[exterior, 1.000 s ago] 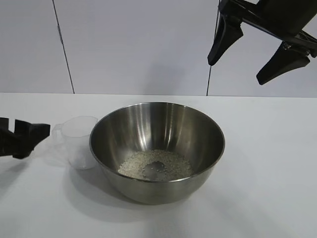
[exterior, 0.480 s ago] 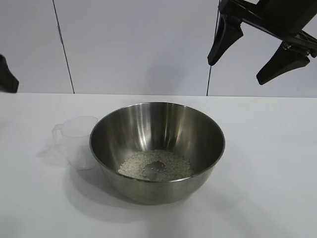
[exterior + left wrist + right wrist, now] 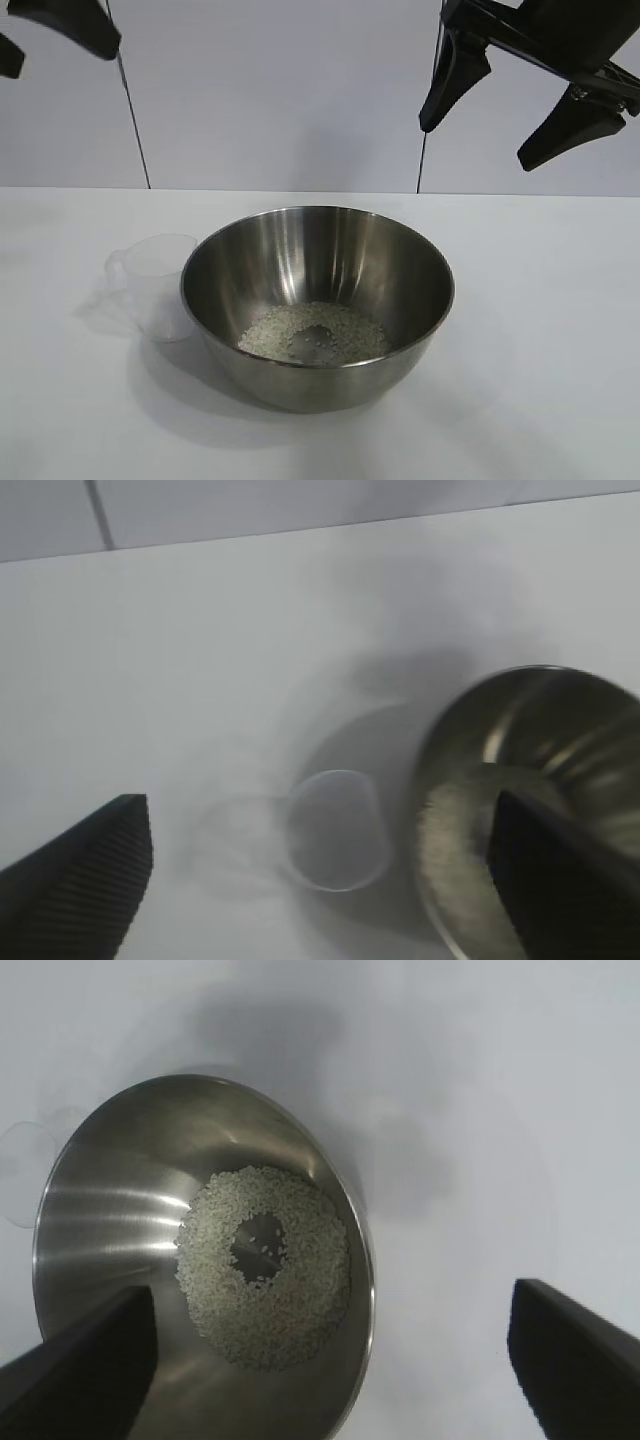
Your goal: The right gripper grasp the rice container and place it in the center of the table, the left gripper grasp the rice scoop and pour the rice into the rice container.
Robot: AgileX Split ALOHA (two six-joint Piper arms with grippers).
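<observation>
The steel rice container (image 3: 317,300) stands mid-table with the rice (image 3: 313,332) in a ring on its bottom; it also shows in the right wrist view (image 3: 200,1260) and the left wrist view (image 3: 540,810). The translucent rice scoop (image 3: 158,285) stands upright and empty on the table (image 3: 540,330), touching the bowl's left side, and shows in the left wrist view (image 3: 338,829). My left gripper (image 3: 55,28) is open and empty, high at the upper left, far above the scoop. My right gripper (image 3: 510,105) is open and empty, high at the upper right above the bowl's right side.
A white panelled wall (image 3: 270,90) stands behind the table. Bare white tabletop lies to the right of the bowl and in front of it.
My left gripper has left the scoop's handle side at table height and risen to the upper left corner. The scoop stays standing by the bowl. The right arm has not moved.
</observation>
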